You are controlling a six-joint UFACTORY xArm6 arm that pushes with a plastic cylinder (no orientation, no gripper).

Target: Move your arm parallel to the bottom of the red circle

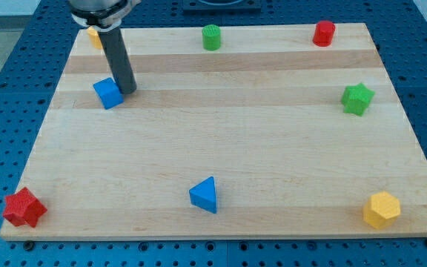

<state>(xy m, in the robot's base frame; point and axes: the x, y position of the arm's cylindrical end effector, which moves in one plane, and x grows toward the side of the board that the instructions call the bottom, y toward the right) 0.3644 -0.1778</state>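
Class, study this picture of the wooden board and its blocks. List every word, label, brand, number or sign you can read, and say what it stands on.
None: no readable text appears on the wooden board, on any coloured block, such as the blue cube beside my tip or the red circle, or on the blue perforated surface around the board.

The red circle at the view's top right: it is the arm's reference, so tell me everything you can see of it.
The red circle is a short, upright red cylinder that looks like ribbed plastic with a flat round top. It stands on the wooden board near its top right corner, close to the top edge. Nothing touches it; the green star lies apart below it. My tip is far off at the view's left, beside the blue cube.
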